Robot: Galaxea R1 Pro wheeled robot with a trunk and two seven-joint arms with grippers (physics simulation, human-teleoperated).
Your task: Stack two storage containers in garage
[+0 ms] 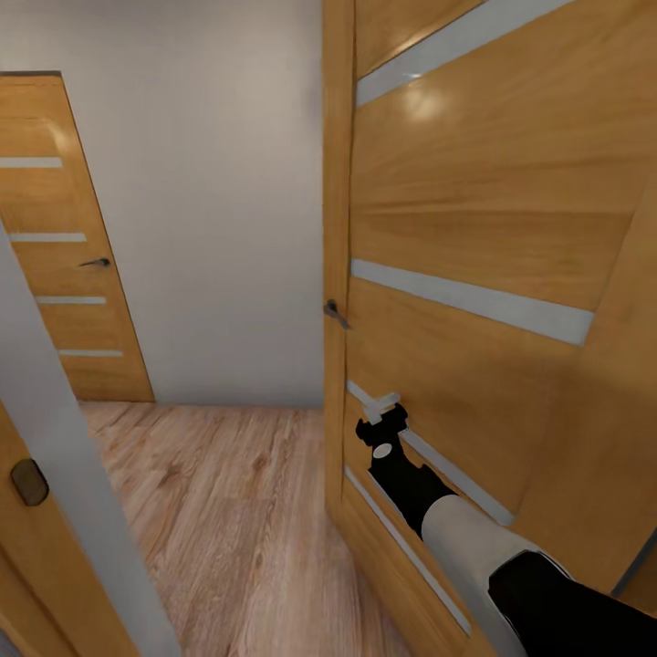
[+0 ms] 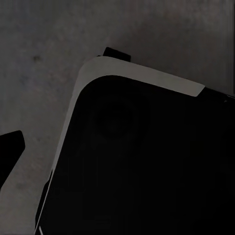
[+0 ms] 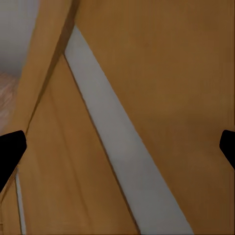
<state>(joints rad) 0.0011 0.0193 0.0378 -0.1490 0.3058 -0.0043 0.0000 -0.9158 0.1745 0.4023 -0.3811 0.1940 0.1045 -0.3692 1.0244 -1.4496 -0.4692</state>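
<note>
The two storage containers are out of view. I stand in a small hallway with a light wood-plank floor. My right gripper reaches forward against the lower part of an orange-brown door that stands ajar on the right. In the right wrist view this gripper is open, its black fingertips far apart, with the door's wood and a pale stripe close in front. My left gripper hangs over a black robot panel with a white edge; one fingertip shows at the side.
The door's dark handle sits on its far edge. A second orange-brown door, closed, stands at the far left in a cream wall. A grey door frame crosses close at the left. Wood floor lies between.
</note>
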